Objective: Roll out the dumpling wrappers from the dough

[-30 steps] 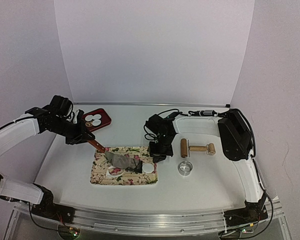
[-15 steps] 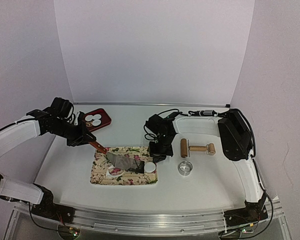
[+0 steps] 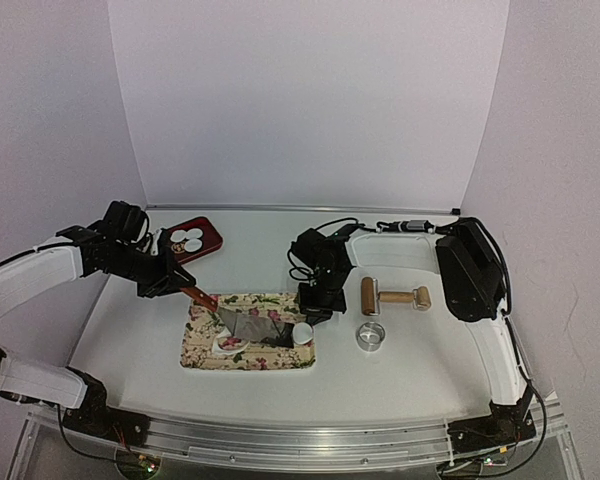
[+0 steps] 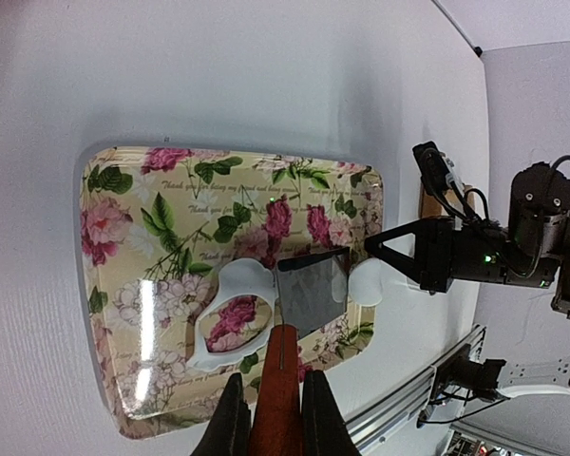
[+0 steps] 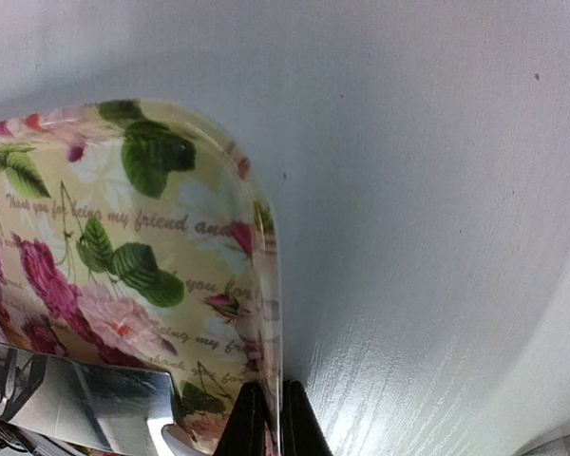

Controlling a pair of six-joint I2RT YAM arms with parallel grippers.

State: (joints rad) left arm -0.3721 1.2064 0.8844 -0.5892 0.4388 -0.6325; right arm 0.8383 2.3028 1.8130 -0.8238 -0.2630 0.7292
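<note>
Left tool clamps scraper | right tool pinches tray edge | wrapper near edge

Lighting: bright, even, diffuse; shadows soft. Glare streaks on tray. Right wrist close-up slightly soft.

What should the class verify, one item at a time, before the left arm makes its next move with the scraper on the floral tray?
1. Left gripper shut on the scraper: ok.
2. Right gripper pinching the floral tray rim: ok.
3. Scraper blade under the wrapper disc: cannot tell; the disc lies at the blade's tip.
4. Dough sheet apart from the blade: not ok; they touch.
5. Rolling pin and metal ring off the tray: ok.
</note>
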